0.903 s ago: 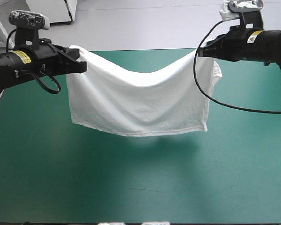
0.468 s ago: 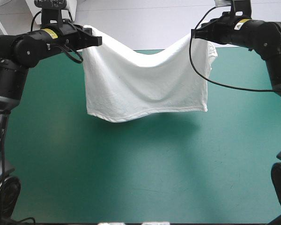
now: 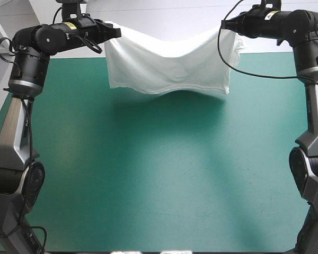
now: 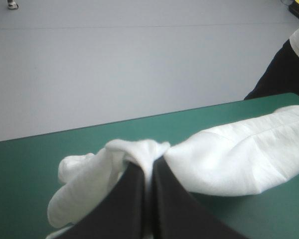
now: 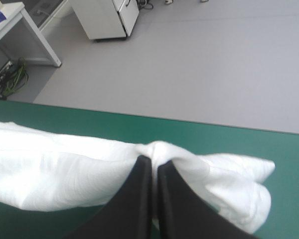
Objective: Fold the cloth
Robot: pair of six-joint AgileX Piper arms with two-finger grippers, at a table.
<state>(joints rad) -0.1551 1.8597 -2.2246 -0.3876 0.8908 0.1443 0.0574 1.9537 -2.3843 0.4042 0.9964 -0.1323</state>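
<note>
The white T-shirt (image 3: 167,66) hangs in the air over the far part of the teal-green table (image 3: 159,174), stretched between both arms and sagging in the middle. My left gripper (image 3: 114,32) is shut on the T-shirt's left top corner, and my right gripper (image 3: 225,24) is shut on its right top corner. In the left wrist view the black fingers (image 4: 134,199) meet with the T-shirt (image 4: 229,159) bunched at their tips. The right wrist view shows the same: fingers (image 5: 139,199) pinching the T-shirt (image 5: 55,174), the rest trailing off beside them.
The T-shirt's lower hem hangs just above the cover near the table's far edge (image 3: 159,53). The near and middle stretches of the table show only bare teal-green cover. Grey floor lies beyond the far edge.
Both arms have carried the hanging T-shirt away from me toward the table's far edge and slightly lower. The grip on both corners is unchanged.
</note>
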